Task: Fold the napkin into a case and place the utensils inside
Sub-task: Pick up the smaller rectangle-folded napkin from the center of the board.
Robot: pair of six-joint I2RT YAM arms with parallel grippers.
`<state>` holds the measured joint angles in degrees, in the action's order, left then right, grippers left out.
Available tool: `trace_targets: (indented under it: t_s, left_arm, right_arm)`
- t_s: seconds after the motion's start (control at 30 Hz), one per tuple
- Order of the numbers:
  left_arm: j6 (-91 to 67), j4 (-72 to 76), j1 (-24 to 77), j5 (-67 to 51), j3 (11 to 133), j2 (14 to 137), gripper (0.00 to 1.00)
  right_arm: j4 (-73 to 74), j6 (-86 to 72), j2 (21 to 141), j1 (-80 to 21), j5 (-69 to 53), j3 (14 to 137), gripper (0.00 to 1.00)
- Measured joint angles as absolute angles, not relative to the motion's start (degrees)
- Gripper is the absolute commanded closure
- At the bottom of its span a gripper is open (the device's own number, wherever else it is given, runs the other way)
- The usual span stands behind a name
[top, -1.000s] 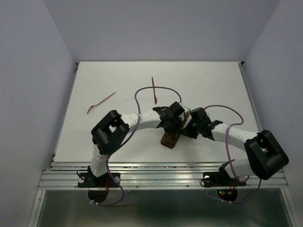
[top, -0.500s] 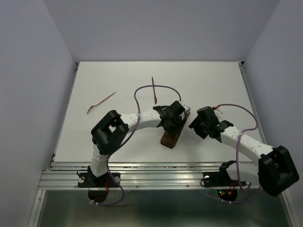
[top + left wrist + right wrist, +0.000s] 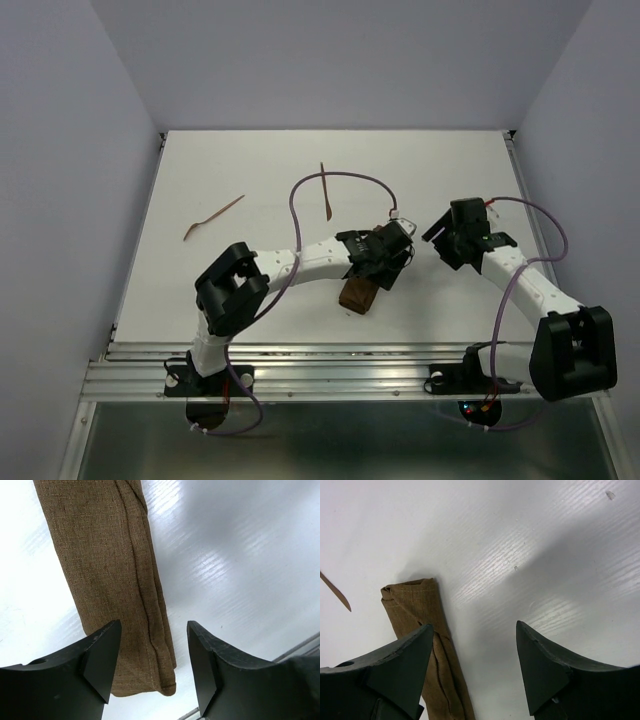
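The case is seen lying flat on the table, a little toward 6 o'clock from the table's centre, as a narrow folded strip of brown cloth whose length runs roughly from 1 o'clock to 7 o'clock in the top view. Its 1 o'clock part is covered there by the left gripper, which is held over it. In the left wrist view the jaws are shown spread wide and nothing is gripped. The strip's hemmed end is seen below them, nearer the finger on the 9 o'clock side, with a lengthwise fold line running down the cloth. The right gripper is found at about 2 o'clock from the case and apart from it. Its jaws are likewise shown parted wide and empty in the right wrist view, where one folded end of the case is seen on the table beyond the finger on the 9 o'clock side. One utensil is seen on bare table well apart from the case, at 10 o'clock from it, and the other utensil is seen at 11 o'clock, near the case's far end, both outside the cloth
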<state>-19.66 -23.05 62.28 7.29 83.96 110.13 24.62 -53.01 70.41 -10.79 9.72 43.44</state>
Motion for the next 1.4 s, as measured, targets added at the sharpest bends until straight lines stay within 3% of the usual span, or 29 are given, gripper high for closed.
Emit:
trace_targets:
  t_s: [0.13, 0.3, 0.57, 1.0, 1.27, 1.4]
  left_arm:
    - [-20.51, -23.59, 63.42, 11.35, 85.56, 112.14, 0.31]
    - [-21.3, -24.32, 63.7, 15.64, 86.41, 114.34, 0.43]
    - [-21.52, -24.84, 64.25, 19.53, 89.73, 116.92, 0.49]
    - [-21.3, -26.57, 66.08, 22.61, 93.36, 122.89, 0.51]
    - [-21.02, -27.29, 66.28, 24.08, 94.94, 125.01, 0.62]
    - [-20.45, -27.64, 66.28, 24.91, 95.72, 125.71, 0.78]
  right_arm:
    - [24.51, -51.0, 71.79, -9.85, 7.92, 44.69, 0.25]
    - [24.56, -50.35, 72.05, -9.04, 6.02, 44.69, 0.22]
    - [24.45, -50.09, 72.03, -8.32, 4.8, 45.39, 0.19]
    - [24.45, -48.23, 71.99, -3.22, 3.01, 45.58, 0.16]
    - [24.45, -47.51, 71.99, -2.31, 2.5, 45.58, 0.16]
    - [24.45, -47.31, 71.99, -1.87, 2.5, 45.58, 0.16]
